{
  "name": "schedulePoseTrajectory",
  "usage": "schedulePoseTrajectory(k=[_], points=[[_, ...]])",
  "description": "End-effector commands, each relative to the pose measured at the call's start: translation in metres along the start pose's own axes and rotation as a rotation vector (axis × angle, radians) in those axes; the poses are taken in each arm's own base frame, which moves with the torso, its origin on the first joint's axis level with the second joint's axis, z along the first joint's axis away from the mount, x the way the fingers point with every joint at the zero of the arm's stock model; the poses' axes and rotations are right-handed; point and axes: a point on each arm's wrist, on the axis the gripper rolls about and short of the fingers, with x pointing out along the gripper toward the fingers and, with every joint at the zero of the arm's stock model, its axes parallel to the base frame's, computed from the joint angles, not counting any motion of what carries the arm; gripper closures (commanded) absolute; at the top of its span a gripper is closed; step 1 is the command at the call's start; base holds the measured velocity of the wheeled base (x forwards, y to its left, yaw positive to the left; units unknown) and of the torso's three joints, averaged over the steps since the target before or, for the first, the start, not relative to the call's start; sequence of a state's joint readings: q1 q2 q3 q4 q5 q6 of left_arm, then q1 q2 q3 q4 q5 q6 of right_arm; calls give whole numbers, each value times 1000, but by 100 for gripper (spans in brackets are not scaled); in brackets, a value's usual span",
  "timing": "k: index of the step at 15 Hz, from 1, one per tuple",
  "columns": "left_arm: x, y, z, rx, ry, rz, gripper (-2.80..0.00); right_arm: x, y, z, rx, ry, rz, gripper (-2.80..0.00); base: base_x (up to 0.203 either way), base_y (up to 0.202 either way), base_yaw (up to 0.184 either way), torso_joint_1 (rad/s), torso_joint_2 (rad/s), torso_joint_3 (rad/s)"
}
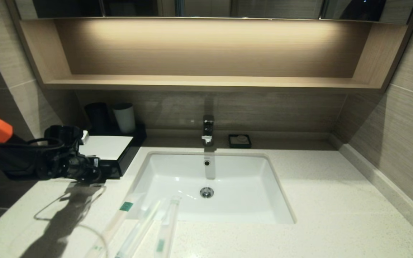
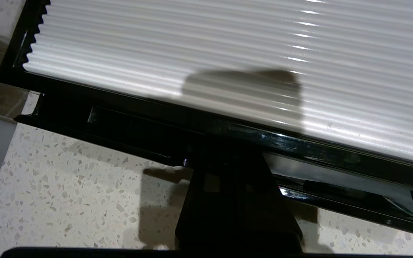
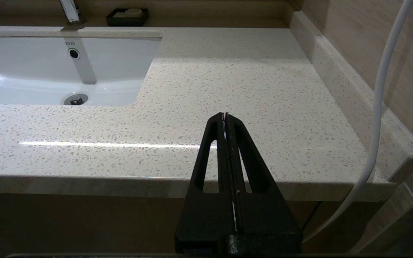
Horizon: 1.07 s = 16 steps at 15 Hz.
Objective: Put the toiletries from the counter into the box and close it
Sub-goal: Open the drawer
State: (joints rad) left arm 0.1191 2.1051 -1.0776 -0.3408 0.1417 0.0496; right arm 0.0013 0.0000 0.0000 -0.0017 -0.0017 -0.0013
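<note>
the three toiletries [image 1: 140,222] lie unpacked at the surface's [image 1: 335,215] front edge. the left gripper [image 1: 97,171], fingers clenched on nothing, meets the box's [image 1: 108,147] drawer front, so i judge packing and closing remain. the right gripper [image 3: 225,118], fingers clenched, is parked off the front edge.

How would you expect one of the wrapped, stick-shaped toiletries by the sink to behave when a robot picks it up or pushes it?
Each wrapped toiletry looks long and slim, so probably light. Its translucent plastic wrapper looks smooth, so it may slip in a pinch. Lying flat beside two others on the polished counter, it would likely slide or swivel if pushed off-centre.
</note>
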Motion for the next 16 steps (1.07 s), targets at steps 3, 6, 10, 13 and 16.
schedulePoseTrajectory(k=[3, 6, 10, 13, 16], points=[[-9, 2, 5, 8, 54, -1, 0, 0, 0, 0, 0, 0, 0, 0, 0, 0, 0, 0, 0, 0], [-14, 3, 5, 14, 95, -2, 0, 0, 0, 0, 0, 2, 0, 0, 0, 0, 0, 0, 0, 0], [-21, 4, 3, 30, 150, -4, 0, 0, 0, 0, 0, 1, 0, 0, 0, 0, 0, 0, 0, 0], [-26, 5, 2, 52, 171, -6, 0, 0, 0, 0, 0, 0, 0, 0, 0, 0, 0, 0, 0, 0], [-33, 6, 0, 59, 207, -9, 0, 0, 0, 0, 0, 1, 0, 0, 0, 0, 0, 0, 0, 0]])
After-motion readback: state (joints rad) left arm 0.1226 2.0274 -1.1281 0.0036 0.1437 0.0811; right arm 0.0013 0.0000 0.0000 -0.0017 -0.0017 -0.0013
